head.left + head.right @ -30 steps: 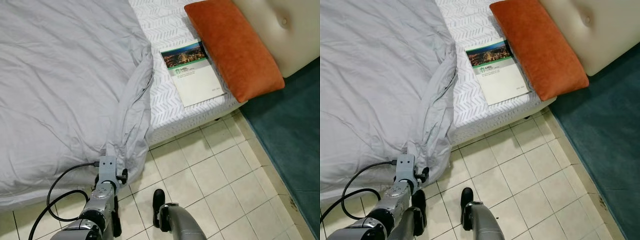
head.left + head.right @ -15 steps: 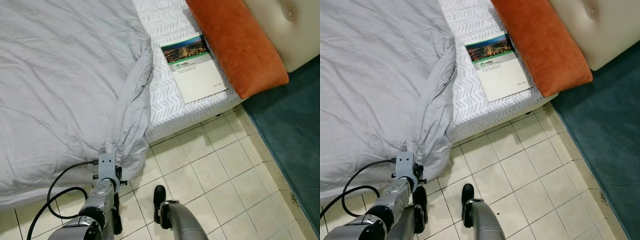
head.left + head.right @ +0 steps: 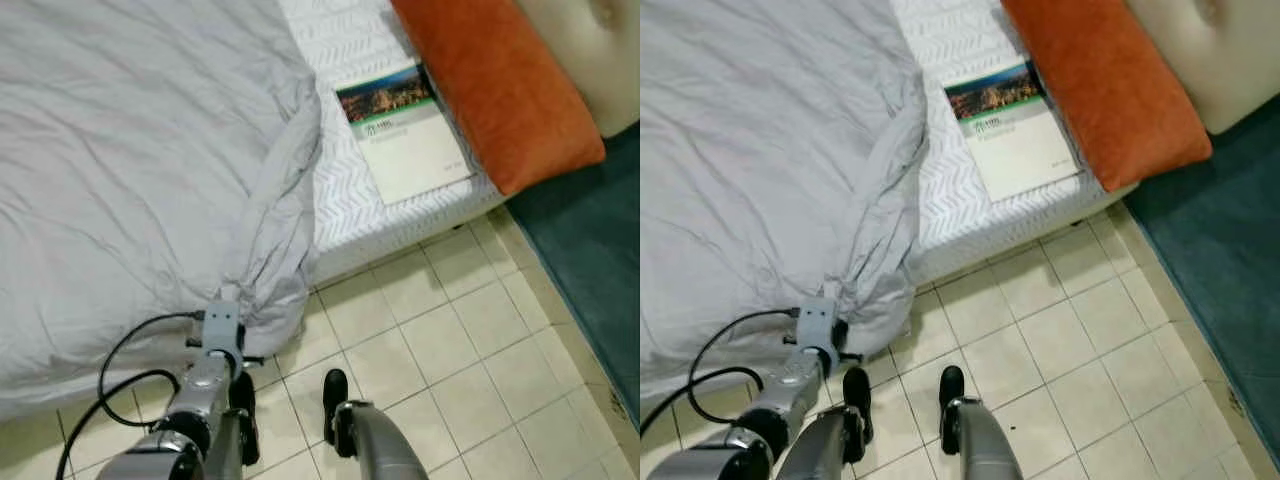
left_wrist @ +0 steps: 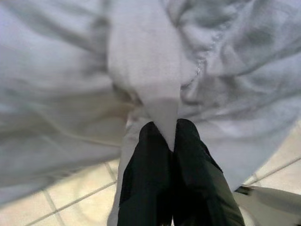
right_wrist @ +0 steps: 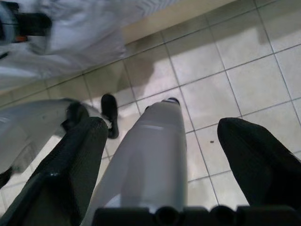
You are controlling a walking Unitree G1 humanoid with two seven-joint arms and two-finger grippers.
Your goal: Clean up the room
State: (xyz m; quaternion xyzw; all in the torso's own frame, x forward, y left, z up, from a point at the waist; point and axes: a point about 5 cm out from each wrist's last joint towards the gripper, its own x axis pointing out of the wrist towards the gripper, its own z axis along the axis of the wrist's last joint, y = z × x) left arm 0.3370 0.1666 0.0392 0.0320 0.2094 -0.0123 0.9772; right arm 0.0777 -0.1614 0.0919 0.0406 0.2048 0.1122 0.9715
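A rumpled grey blanket (image 3: pixel 130 160) covers most of the bed, and its bunched corner hangs over the bed's edge down to the floor. My left gripper (image 4: pixel 162 139) is shut on that corner, with a fold of cloth pinched between its black fingers (image 4: pixel 146 160). The left wrist (image 3: pixel 222 326) sits low at the bed's edge. A book (image 3: pixel 405 145) with a city photo on its cover lies on the white patterned sheet (image 3: pixel 345 195), beside an orange pillow (image 3: pixel 495 85). My right gripper (image 5: pixel 164 155) hangs open over the tiled floor.
Beige floor tiles (image 3: pixel 450 340) run along the bed's side. A teal wall stands at the right. A cream padded headboard (image 3: pixel 600 40) stands behind the pillow. A black cable (image 3: pixel 125 370) loops by my left arm. My black feet (image 3: pixel 335 390) stand near the bed.
The whole picture has shifted a little as the camera moved. My left gripper stays shut on the blanket corner, which looks drawn tighter. The book and pillow lie as before.
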